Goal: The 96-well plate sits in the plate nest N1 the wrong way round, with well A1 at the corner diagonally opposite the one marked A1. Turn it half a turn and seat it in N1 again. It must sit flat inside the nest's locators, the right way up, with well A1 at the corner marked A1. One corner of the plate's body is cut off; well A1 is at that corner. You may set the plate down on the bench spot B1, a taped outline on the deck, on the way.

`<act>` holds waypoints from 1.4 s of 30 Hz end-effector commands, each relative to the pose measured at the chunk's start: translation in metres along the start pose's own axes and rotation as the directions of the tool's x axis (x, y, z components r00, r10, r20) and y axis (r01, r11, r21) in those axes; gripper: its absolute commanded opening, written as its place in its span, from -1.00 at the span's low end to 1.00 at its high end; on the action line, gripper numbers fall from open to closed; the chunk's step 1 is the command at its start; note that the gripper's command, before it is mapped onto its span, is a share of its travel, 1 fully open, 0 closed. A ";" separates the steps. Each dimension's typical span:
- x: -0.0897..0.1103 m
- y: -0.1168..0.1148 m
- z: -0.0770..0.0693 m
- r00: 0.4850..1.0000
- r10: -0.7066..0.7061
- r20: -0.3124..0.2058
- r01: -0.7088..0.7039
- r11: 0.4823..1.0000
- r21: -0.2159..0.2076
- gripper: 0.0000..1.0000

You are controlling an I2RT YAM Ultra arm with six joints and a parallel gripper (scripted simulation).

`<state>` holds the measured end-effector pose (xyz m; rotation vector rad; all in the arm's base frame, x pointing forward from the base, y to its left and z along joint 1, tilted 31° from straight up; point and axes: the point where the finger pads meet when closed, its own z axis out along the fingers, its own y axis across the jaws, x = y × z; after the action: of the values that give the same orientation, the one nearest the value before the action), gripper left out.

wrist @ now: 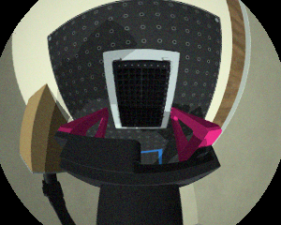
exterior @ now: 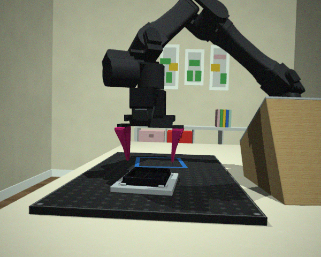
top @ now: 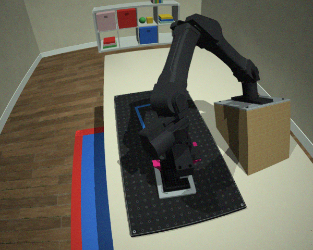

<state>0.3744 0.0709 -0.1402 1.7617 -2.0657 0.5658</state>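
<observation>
Top view: gripper (top: 175,153) body covers the far half of the 96-well plate (top: 174,177) and nest N1 (top: 175,194); fingertips hidden under it. The arm blocks most of the B1 outline (top: 140,115) behind the gripper. Cut-off corner and A1 mark: too small to tell in any view. Wrist view: gripper body hides all but a sliver of B1 below it, and plate wells blur into a dark grid. Exterior view: arm's upper joint cut off by the top edge.

beige walls, a wood floor (top: 43,113) at 9 o'clock, a white shelf unit (top: 136,5) with coloured boxes at 12 o'clock, and three posters (exterior: 194,67) on the wall.
</observation>
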 end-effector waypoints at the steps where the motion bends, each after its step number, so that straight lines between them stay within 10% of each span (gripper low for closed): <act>1: -0.004 -0.006 -0.002 1.000 0.003 0.015 -0.003 1.000 0.023 1.00; 36: -0.004 -0.006 0.033 1.000 0.003 0.015 -0.003 1.000 0.023 1.00; 37: -0.004 -0.006 0.033 1.000 0.003 0.015 -0.003 1.000 0.023 -1.00; 42: -0.004 -0.006 0.033 1.000 0.003 0.015 -0.003 1.000 0.023 -1.00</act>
<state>0.3777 0.0523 -0.1732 1.7705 -2.0744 0.5738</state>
